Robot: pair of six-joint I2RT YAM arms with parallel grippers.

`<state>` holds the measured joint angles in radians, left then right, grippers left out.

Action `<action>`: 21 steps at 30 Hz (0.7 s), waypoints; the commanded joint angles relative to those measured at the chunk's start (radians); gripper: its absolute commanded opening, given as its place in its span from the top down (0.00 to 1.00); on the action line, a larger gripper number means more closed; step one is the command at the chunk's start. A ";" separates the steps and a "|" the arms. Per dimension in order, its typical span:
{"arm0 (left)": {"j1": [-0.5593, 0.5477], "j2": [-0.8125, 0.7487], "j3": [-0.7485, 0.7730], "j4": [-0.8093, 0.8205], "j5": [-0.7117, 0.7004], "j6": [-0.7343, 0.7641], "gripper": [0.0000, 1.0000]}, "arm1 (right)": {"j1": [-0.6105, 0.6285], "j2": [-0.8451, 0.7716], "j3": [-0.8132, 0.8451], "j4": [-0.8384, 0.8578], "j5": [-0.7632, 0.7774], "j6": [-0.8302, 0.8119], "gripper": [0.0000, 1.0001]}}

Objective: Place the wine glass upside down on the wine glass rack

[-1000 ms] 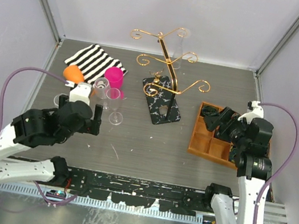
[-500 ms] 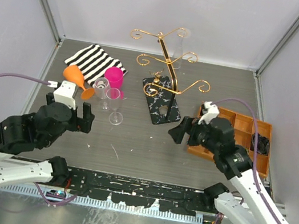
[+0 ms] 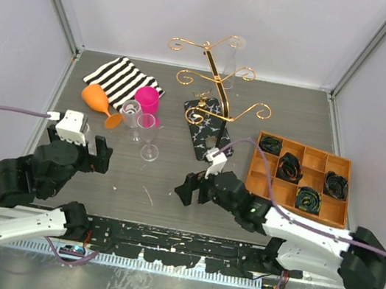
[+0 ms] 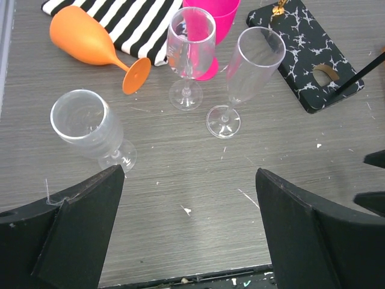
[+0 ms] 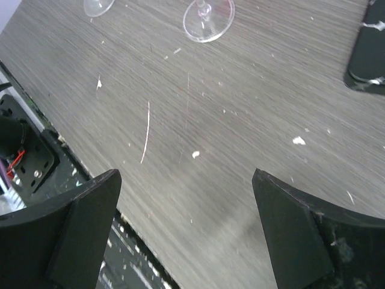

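Observation:
The gold wire wine glass rack (image 3: 216,74) stands on its black marbled base (image 3: 209,129) at the back middle; a clear glass hangs at its top. A round clear wine glass (image 4: 84,123) stands upright at the left, just ahead of my left gripper (image 4: 189,174). Two clear flutes (image 4: 191,45) (image 4: 249,57) stand upright beyond it. An orange wine glass (image 4: 84,39) lies on its side. My left gripper (image 3: 76,148) is open and empty. My right gripper (image 3: 189,186) is open and empty, low over the table's middle; its wrist view (image 5: 186,174) shows bare table.
A striped cloth (image 3: 119,75) and a pink cup (image 3: 146,97) lie at the back left. An orange compartment tray (image 3: 251,177) with black rolled items is at the right. A flute's foot (image 5: 207,24) and the rack base's corner (image 5: 370,54) show in the right wrist view.
My right arm swung left from over the orange tray down to the table's middle. My left arm drew back toward the near left, away from the glasses.

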<state>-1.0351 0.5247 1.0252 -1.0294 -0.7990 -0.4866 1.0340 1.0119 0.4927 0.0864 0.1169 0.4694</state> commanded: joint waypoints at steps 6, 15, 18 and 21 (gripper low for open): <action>-0.001 0.031 -0.011 0.048 0.009 0.041 0.02 | 0.057 0.375 -0.042 0.797 0.077 -0.156 0.03; -0.001 -0.025 0.033 -0.005 -0.020 0.013 0.02 | 0.058 0.756 0.019 1.320 0.058 -0.283 0.07; -0.001 -0.066 0.011 -0.007 -0.015 0.004 0.02 | 0.059 0.882 0.050 1.465 0.034 -0.352 0.10; -0.001 -0.080 0.005 -0.014 -0.019 -0.009 0.02 | 0.059 0.968 0.083 1.563 0.034 -0.381 0.13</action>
<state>-1.0351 0.4648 1.0317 -1.0313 -0.8028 -0.4713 1.0866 1.9102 0.5201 1.3472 0.1555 0.1822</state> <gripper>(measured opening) 0.979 0.886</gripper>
